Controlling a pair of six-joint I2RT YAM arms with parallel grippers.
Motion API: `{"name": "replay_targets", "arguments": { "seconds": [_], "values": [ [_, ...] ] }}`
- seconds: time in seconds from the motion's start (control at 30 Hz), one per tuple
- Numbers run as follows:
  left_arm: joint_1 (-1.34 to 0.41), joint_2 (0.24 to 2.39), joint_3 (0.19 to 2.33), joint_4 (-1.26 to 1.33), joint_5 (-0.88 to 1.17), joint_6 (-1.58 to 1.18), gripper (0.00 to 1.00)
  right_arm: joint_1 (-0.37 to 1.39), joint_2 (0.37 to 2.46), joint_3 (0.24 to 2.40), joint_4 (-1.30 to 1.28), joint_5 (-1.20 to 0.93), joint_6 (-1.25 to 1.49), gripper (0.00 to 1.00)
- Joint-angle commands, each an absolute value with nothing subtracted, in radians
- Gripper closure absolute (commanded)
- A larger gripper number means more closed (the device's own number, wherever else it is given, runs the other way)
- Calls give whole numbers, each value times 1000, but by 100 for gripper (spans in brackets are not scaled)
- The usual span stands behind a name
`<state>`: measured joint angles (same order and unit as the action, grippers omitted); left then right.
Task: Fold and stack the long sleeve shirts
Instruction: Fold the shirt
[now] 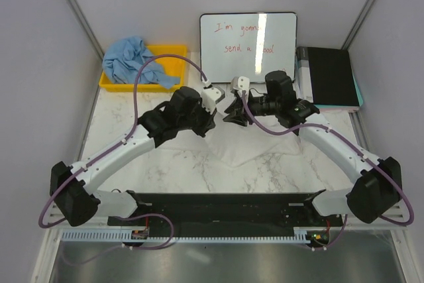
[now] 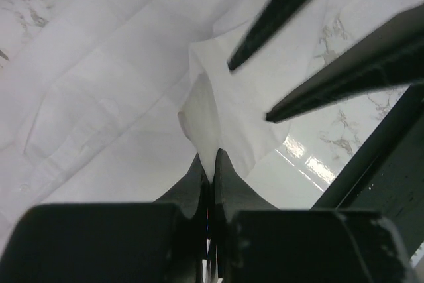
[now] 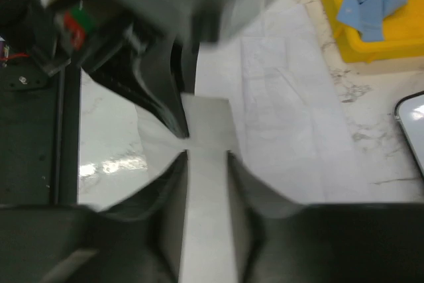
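Left hand [image 2: 211, 164] clenched on white shirt [image 2: 99, 97] fold, mid-counter [image 1: 165, 170]. Right hand [image 3: 207, 157] blurred, cloth in its gap, so I can't tell grip. Arms [image 1: 126, 147] hide most of shirt. Blue shirt [image 1: 132, 57] heaped in yellow bin [image 1: 171, 51].

The left arm [image 1: 126, 147] and right arm [image 1: 331, 140] hide much of the white shirt [image 1: 244, 152] from above.

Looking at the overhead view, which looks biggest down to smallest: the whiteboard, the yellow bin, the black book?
1. Whiteboard.
2. Yellow bin and black book: about alike, and the blue shirt covers part of the bin, so unranked.
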<state>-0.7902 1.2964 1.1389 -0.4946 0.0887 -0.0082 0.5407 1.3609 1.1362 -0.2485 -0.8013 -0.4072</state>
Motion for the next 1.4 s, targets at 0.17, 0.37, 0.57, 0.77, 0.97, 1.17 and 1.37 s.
{"name": "replay_targets", "arguments": {
  "seconds": [0.17,0.37,0.57,0.77,0.97,1.17,1.37],
  "values": [
    [-677,1296,1282,-436,239,87,98,252,1350,1247,-377,-821,-339,27],
    [-621,1360,1322,-356,316,207,98,82,1419,1316,-609,-870,-431,28],
    [-578,1517,1543,-301,376,434,98,-26,1427,1298,-669,-900,-437,28],
    [-572,1690,1778,-218,429,620,98,-90,1417,1275,-686,-930,-426,29],
    [-571,1744,1787,-40,509,751,98,-110,1401,1266,-700,-931,-451,28],
    [-569,1695,1620,66,620,839,98,-110,1448,1321,-698,-959,-448,28],
    [-558,1712,1591,121,644,848,98,-109,1457,1295,-678,-999,-424,30]
  ]
}}
